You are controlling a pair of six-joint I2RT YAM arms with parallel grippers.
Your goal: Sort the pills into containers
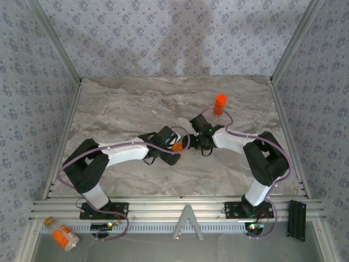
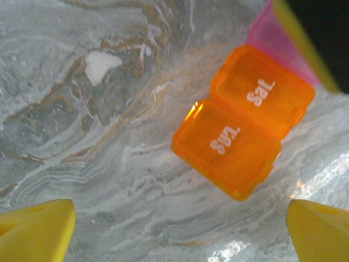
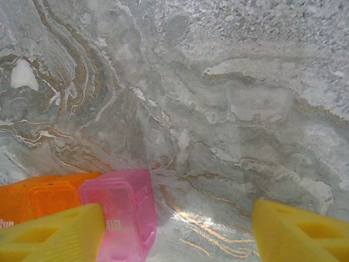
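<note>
Bare marble counter (image 1: 120,109) lies open all round, well inside its edges. The pill organizer (image 2: 242,144), lids marked sun. and sat. with a pink end, sits mid-counter between the tools. Left tool (image 2: 180,226) and right tool (image 3: 177,229) gape, gripping nothing. The orange pill bottle (image 1: 220,103) stands upright farther back; its contents are unclear.

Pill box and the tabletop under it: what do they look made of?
The pill box: glossy translucent plastic, orange with a pink end; light glows through it, and white day names are printed on the lids. The tabletop: marble-look, grey-white with brown veins, smooth by its glare; stone or printed laminate, I cannot tell.
</note>
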